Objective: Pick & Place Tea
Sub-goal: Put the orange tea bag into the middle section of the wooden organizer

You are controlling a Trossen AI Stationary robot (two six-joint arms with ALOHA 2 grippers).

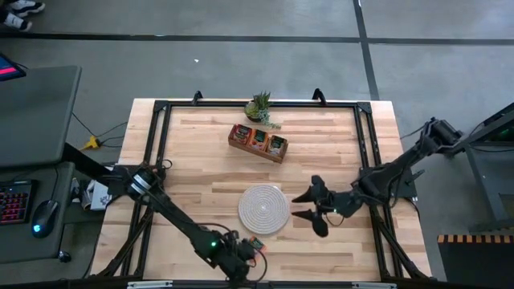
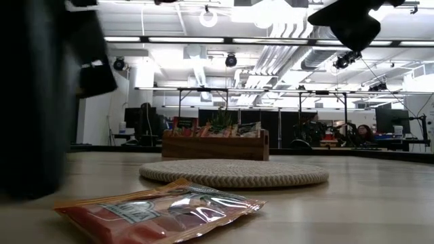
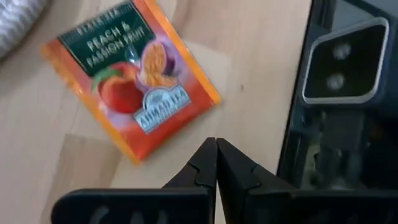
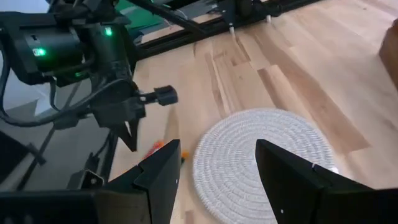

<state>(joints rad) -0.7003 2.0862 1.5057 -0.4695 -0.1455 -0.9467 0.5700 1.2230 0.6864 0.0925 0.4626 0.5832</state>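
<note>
One orange-red tea sachet lies flat on the wood near the table's front edge, its printed front shining in the low view. My left gripper is shut just beside the sachet's near edge, slanting down, with nothing between its fingers. The round whitish woven mat lies mid-table. Behind it the brown wooden tray holds more tea sachets. My right gripper hovers open above the mat's right side.
A small potted plant stands at the far edge behind the tray. A black frame rail runs round the tabletop. Bare wood lies left of the mat and right of the tray. A keyboard and mouse sit on a side desk at the left.
</note>
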